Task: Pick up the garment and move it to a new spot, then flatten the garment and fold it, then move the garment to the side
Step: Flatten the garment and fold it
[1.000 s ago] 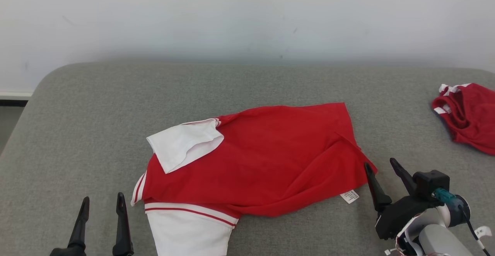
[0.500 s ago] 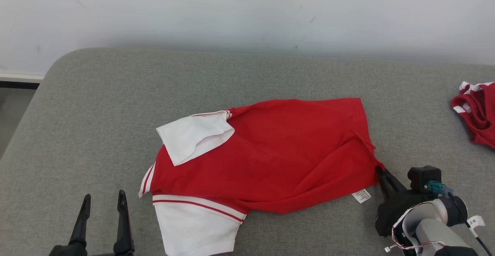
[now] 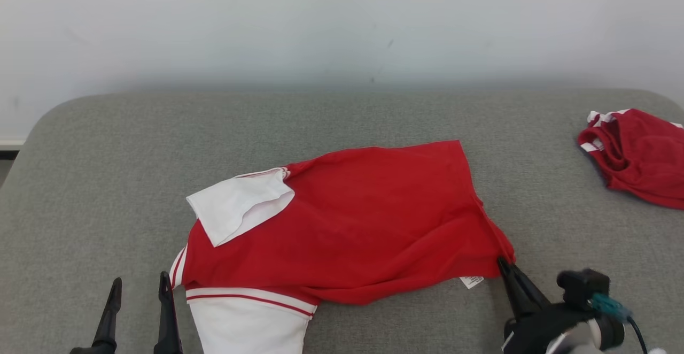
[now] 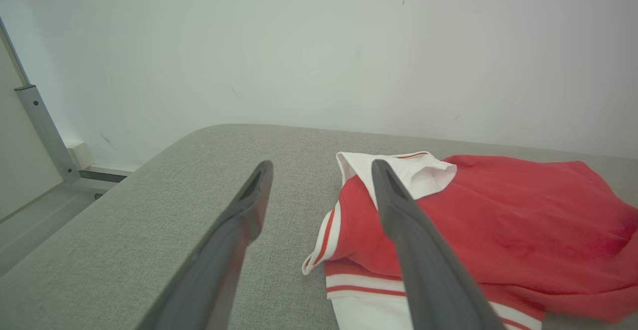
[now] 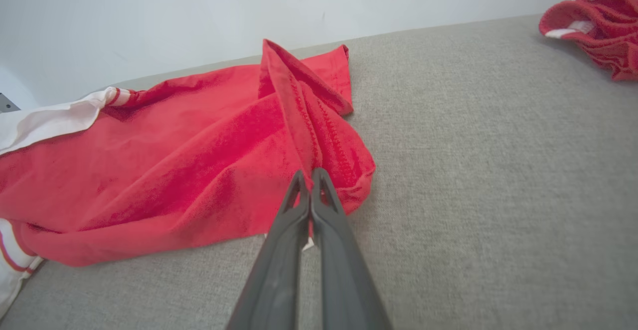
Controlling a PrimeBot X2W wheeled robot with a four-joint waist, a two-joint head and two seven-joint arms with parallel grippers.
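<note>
Head view: we see the red-and-white garment (image 3: 347, 220) lying in the middle of the table (image 3: 374, 113), the right tool (image 3: 503, 263) pinching its near right corner. The left tool (image 3: 140, 280) stands spread, near left. Left wrist: jaws wide, garment just right. Right wrist: jaws pressed together on a lifted red fold.

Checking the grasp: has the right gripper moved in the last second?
Yes. Against the other garment, the right gripper has drawn back toward the robot, its fingers now shut on the shirt corner.
</note>
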